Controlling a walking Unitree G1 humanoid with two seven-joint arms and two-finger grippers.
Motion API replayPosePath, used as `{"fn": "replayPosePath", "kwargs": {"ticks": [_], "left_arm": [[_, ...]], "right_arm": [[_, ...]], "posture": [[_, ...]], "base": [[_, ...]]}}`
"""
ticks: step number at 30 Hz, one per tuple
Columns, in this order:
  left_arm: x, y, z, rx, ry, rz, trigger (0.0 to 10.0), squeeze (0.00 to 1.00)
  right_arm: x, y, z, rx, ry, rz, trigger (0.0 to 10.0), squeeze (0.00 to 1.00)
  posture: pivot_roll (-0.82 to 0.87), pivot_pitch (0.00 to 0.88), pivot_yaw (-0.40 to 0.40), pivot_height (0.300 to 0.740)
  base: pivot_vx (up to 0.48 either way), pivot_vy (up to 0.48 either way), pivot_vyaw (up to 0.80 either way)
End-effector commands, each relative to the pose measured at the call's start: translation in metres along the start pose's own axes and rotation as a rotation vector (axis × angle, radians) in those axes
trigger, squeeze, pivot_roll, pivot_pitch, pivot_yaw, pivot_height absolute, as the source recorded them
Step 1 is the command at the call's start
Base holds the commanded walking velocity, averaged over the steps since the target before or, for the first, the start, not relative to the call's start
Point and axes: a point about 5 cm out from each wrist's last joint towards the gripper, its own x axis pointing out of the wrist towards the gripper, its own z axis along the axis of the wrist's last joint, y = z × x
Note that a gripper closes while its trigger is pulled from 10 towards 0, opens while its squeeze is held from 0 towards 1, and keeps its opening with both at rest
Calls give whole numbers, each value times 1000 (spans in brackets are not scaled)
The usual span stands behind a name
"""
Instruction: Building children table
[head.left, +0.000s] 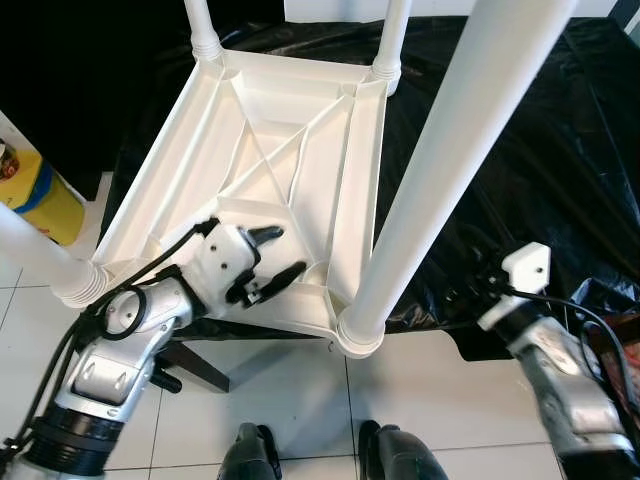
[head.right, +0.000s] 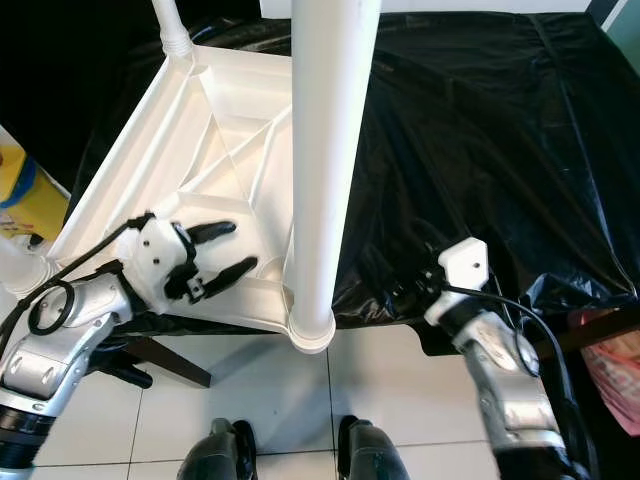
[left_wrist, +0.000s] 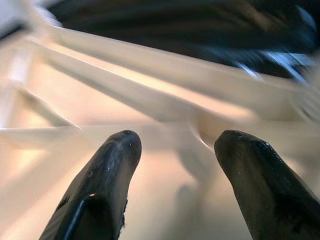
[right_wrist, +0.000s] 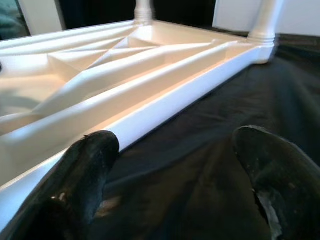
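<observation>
A white plastic children's table (head.left: 300, 130) lies upside down on a black-covered surface, its ribbed underside facing up. Its legs stand up from the corners: a thick one at the near right (head.left: 440, 170), one at the near left (head.left: 40, 262) and two at the far side (head.left: 203, 25). My left gripper (head.left: 278, 255) is open just above the near part of the underside, holding nothing; the white ribs (left_wrist: 150, 85) lie beyond its fingertips. My right gripper (right_wrist: 180, 165) is open and low over the black cloth, beside the table's right rim (right_wrist: 165, 107) and to the right of the near-right leg.
The black cloth (head.left: 540, 130) drapes over the support and hangs off its near edge. A yellow container (head.left: 40, 195) stands on the left. A dark strut (head.left: 195, 365) shows under the near edge. White tiled floor (head.left: 300, 400) and my feet (head.left: 250, 455) are below.
</observation>
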Motion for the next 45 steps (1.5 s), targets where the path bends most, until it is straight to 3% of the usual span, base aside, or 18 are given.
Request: {"fn": "replayPosePath", "kwargs": {"ticks": [1, 4, 6, 10, 17, 24, 28, 35, 39, 45], "left_arm": [[-1, -6, -7, 34, 40, -88, 10000, 0], [-5, -7, -15, 71, 84, -171, 10000, 0], [-5, -6, -16, 84, 93, -182, 10000, 0], [-2, -1, -31, 124, 166, -207, 10000, 0], [4, 10, -42, 180, 202, -203, 10000, 0], [13, 20, -45, 203, 211, -158, 10000, 0], [19, 25, -45, 213, 203, -149, 10000, 0], [23, 29, -46, 227, 192, -150, 10000, 0], [25, 33, -46, 240, 193, -146, 10000, 0], [35, 40, -43, 263, 183, -106, 10000, 0]], "right_arm": [[-7, 10, 5, 24, 41, 118, 10000, 0], [-19, 18, 14, 16, 95, 256, 10000, 0], [-20, 19, 15, 13, 103, 272, 10000, 0], [-26, 33, 15, 43, 192, 459, 10000, 0], [-24, 49, 21, 48, 228, 582, 10000, 0], [-6, 55, 20, 29, 165, 562, 10000, 0], [16, 62, 16, 12, 112, 480, 10000, 0], [35, 74, 9, -9, 85, 393, 10000, 0], [39, 70, 3, -5, 87, 351, 10000, 0], [39, 45, 0, -27, 93, 247, 10000, 0]], "posture": [[-14, 141, -25, 740], [-22, 141, -12, 740], [-22, 141, -11, 740], [-26, 136, 1, 740], [-19, 134, 4, 740], [-13, 135, 3, 740], [-14, 136, 3, 740], [-17, 141, 10, 740], [-16, 142, 17, 740], [-18, 145, 24, 740]], "base": [[0, 0, 0], [0, 0, 0], [0, 0, 0], [0, 0, 0], [0, 0, 0], [0, 0, 0], [0, 0, 0], [0, 0, 0], [0, 0, 0], [0, 0, 0]]}}
